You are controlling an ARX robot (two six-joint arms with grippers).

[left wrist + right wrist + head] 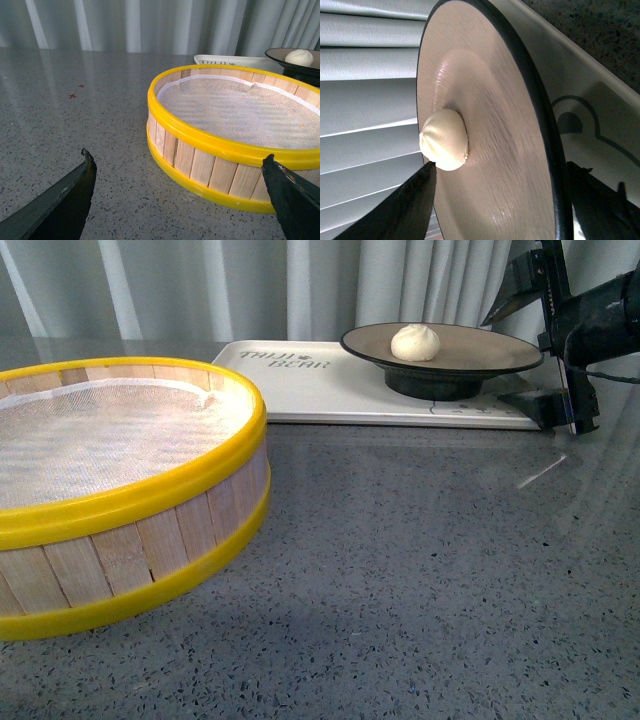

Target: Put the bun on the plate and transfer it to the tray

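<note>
The bun [415, 342] sits on the beige plate [480, 348] with a black rim, and the plate stands on the cream tray [310, 380] at the back. My right gripper [555, 350] is open at the plate's right edge, one finger above the rim and one below it. In the right wrist view the bun [444, 140] lies on the plate [500, 130], whose rim passes between my open fingers [502, 200]. My left gripper [180, 187] is open and empty, low over the table in front of the steamer basket [235, 145].
The yellow-rimmed wooden steamer basket [110, 490] with a white mesh liner stands at the front left. Grey speckled tabletop [420, 570] lies between basket and tray. Curtains hang behind the table. A small red mark [73, 95] is on the table at the far left.
</note>
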